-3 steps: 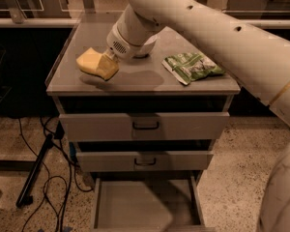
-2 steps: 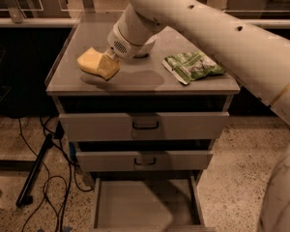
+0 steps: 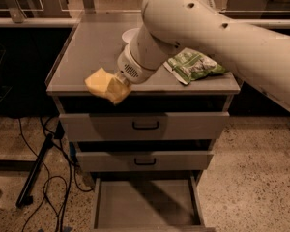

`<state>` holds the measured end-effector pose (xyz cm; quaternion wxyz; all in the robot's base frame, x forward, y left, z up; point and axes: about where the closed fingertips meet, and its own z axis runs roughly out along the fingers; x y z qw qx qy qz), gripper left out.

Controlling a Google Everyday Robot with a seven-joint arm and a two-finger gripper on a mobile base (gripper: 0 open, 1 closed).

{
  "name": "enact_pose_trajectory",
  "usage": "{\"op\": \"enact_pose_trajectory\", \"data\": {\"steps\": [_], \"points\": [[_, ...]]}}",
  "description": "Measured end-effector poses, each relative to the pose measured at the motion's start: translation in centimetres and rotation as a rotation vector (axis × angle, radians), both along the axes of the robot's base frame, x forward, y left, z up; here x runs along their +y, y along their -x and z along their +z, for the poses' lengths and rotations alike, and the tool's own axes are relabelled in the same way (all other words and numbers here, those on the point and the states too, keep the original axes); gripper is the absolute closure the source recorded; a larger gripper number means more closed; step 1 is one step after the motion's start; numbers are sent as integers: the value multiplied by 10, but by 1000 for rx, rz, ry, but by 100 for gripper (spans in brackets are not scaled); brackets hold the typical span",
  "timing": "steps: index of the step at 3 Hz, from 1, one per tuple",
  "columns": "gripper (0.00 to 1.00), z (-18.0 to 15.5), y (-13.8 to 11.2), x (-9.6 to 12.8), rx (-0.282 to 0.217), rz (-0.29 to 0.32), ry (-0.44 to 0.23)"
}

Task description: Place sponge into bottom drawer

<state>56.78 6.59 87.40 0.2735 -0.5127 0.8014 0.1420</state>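
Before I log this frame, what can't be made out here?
Camera view, gripper, at the cabinet top's front edge: its tip is buried behind the sponge.
White bowl: mostly hidden behind the arm.
Bottom drawer: front cut off by the picture's lower edge.
Green bag: upper part covered by the arm.

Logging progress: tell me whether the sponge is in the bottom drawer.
No: the gripper holds the sponge at the front edge of the cabinet top, above the open bottom drawer.
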Motion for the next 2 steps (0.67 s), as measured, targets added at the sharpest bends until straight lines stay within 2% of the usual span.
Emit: {"op": "enact_pose_trajectory", "data": {"steps": [1,2], "points": [[100,-5,30,-12,26,-42,3],[100,-7,32,-14,30,-44,8]]}}
